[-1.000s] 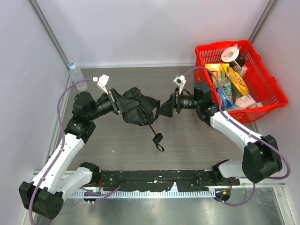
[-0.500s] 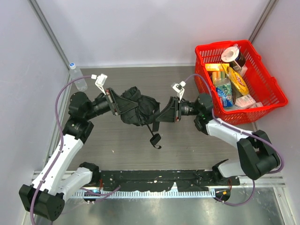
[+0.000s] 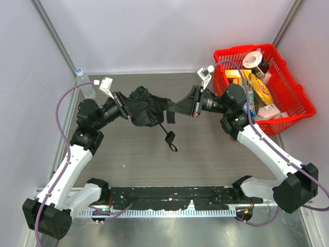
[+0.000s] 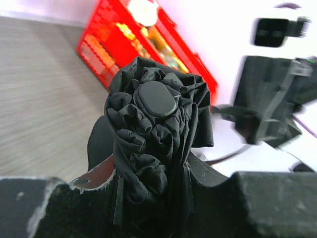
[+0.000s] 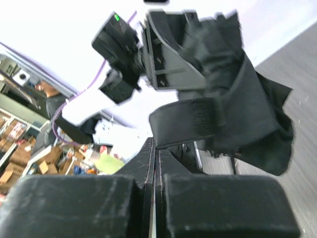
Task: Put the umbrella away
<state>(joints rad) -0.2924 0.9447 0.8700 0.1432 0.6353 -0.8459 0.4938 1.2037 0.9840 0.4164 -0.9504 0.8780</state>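
From above: grey wood-grain bench (image 3: 128, 159), and on its far right corner a red basket (image 3: 303, 110) packed with groceries.

Next, the umbrella (image 3: 146, 105) — a bundled black mass held up off the bench between the two arms, left of centre.

Left tool (image 3: 125, 105): clamped on the bundle's left end. In the left wrist view, fingers either side of the gathered fabric, part-way apart with the cloth filling the gap.

Right tool (image 3: 187, 102): just right of the bundle, fingers pressed together. Only in the right wrist view, the closure strap (image 5: 190, 121) — a flat band with a rough fastening patch, curving down from the bundle to the fingertips and pinched there by its end. From above, merely a dark strip bridging bundle and tool.

Clear bottle (image 3: 85, 86) with a blue cap, far left edge, well apart from the rest.

Wrist strap (image 3: 170, 140): dangling below the bundle, visible in full from above alone; touching the bench or not, cannot tell.

Smallest, and in the left wrist view only: round cap (image 4: 156, 98) on the umbrella's tip, ringed by crumpled pleats.
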